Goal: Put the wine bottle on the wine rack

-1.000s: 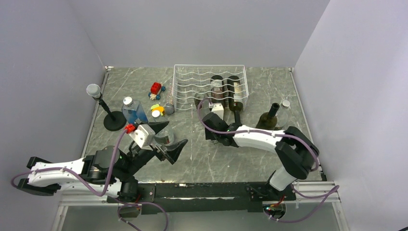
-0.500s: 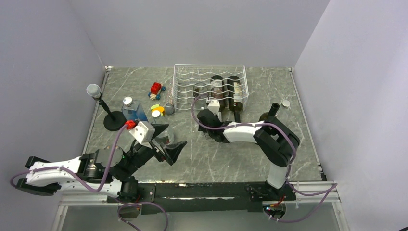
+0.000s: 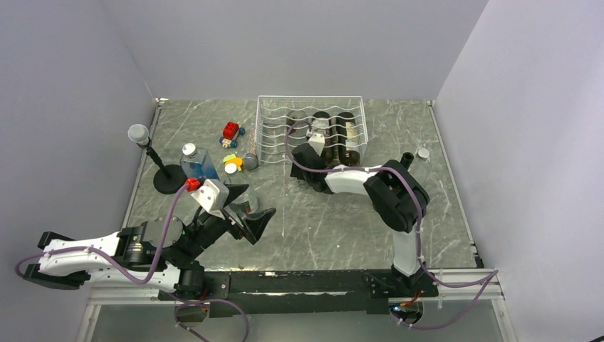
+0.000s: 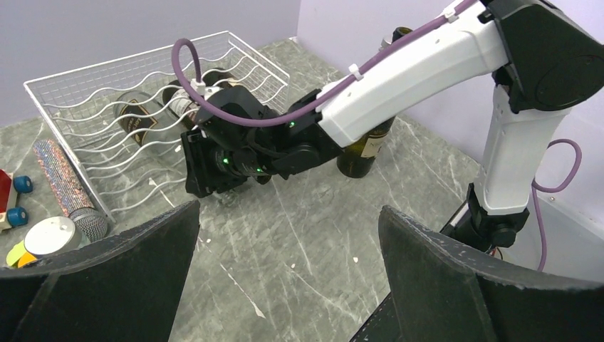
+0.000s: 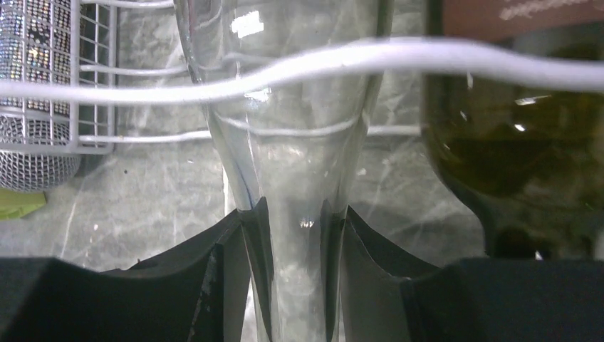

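While the right gripper (image 5: 293,214) is clamping its slim neck from both sides, the clear glass wine bottle (image 5: 292,142) is lying low at the front edge of the wine rack (image 3: 271,117), with its shoulder crossing a white wavy wire in the right wrist view. How far its body is reaching into the groove is hard to tell from above. Just to its right, 2 dark bottles (image 3: 347,135) are lying side by side in the rack's right-hand grooves, and the nearer one is showing as dark green glass with a reddish label (image 5: 498,142). The rack is standing at the far middle of the grey marbled desk (image 3: 320,228). The right arm is stretching across from the near right, and behind its elbow 1 more dark bottle (image 3: 406,160) is standing upright on the desk, with a small white cap (image 3: 424,152) just beside it. A glittery microphone (image 3: 251,160) is lying against the rack's left side. Farther left, a red toy car (image 3: 230,132), a bottle of blue liquid (image 3: 199,165) and a microphone stand (image 3: 169,178) are sitting well apart from the rack. The left gripper (image 4: 288,214) is hovering over the near left of the desk, its jaws spread wide and holding nothing.
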